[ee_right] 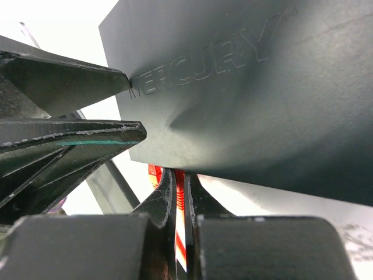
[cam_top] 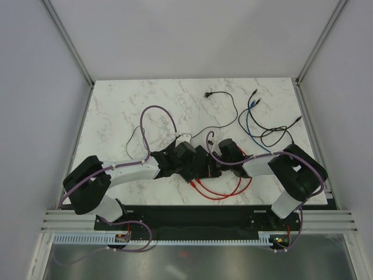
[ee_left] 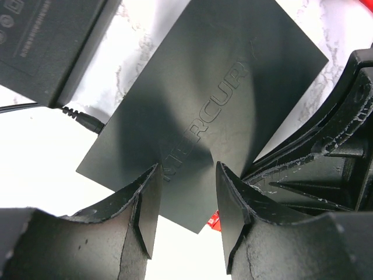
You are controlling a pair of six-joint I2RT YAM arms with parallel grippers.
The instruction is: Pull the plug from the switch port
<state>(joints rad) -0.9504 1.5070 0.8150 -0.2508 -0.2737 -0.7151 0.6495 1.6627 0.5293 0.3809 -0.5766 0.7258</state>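
We log: left fingers spread, tips on the switch top; right fingers pinched shut on red cable beside its edge.

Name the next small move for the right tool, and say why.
Probably draw the right tool straight back from the switch, away from its port edge. Its jaws are shut on the red cable right at that edge. The left tool sits open over the switch's top, seemingly bracing it.
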